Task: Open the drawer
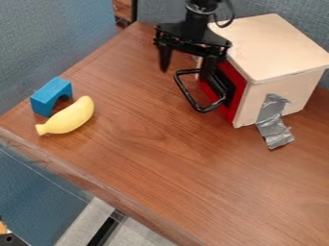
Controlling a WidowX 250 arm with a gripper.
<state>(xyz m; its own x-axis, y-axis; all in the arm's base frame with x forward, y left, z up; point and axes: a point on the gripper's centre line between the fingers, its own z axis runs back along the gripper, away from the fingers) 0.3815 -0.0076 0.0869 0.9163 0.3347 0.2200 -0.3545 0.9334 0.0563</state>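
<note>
– hooking the handle (pixel 185 91) looks like the step in hand; how should the gripper (pixel 185 74) do it well?

– its jaws stand wide apart, beside the box (pixel 276 45), one finger by the handle's upper end. that finger should sit inside the loop, between the bar and the red drawer (pixel 239 96), before any pull.

– and the pull itself?

– slow and level, straight out from the box's red side. a lift or twist could slip off the bar or jam the drawer. the tape (pixel 273 126) on the box's next side probably braces it, yet a hard tug might drag the lot over the table (pixel 160 168).

– does anything lie in the way?

– the banana (pixel 69 116) and blue block (pixel 51 96) are well apart from the box, out past its drawer side, so they should not interfere.

– what is hard to make out?

– whether the finger is truly within the loop or just above it, black against black. the drawer seems shut in the box, its inside hidden, and the box's far sides are out of sight.
</note>
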